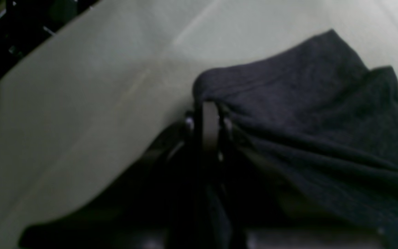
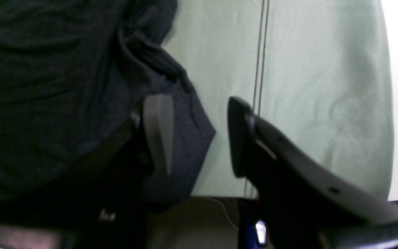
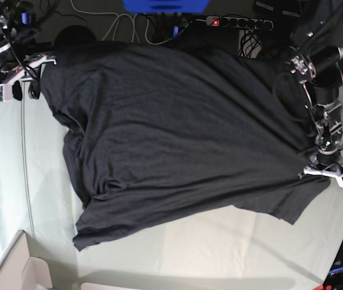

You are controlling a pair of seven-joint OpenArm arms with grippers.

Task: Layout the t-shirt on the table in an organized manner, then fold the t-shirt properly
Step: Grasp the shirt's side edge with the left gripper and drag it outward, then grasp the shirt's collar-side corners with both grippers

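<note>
The black t-shirt lies spread and rumpled over the table, its plain side up. At the right edge of the base view my left gripper is at the shirt's lower right corner. The left wrist view shows this gripper shut on a bunched fold of the t-shirt, which is pulled up off the table. At the top left, my right gripper stands open. Its fingers straddle a corner of the t-shirt near the table's edge.
A cardboard box stands at the bottom left corner of the base view. A power strip and cables lie beyond the table's far side. A seam line runs through the table cloth. The table edge is close to my right gripper.
</note>
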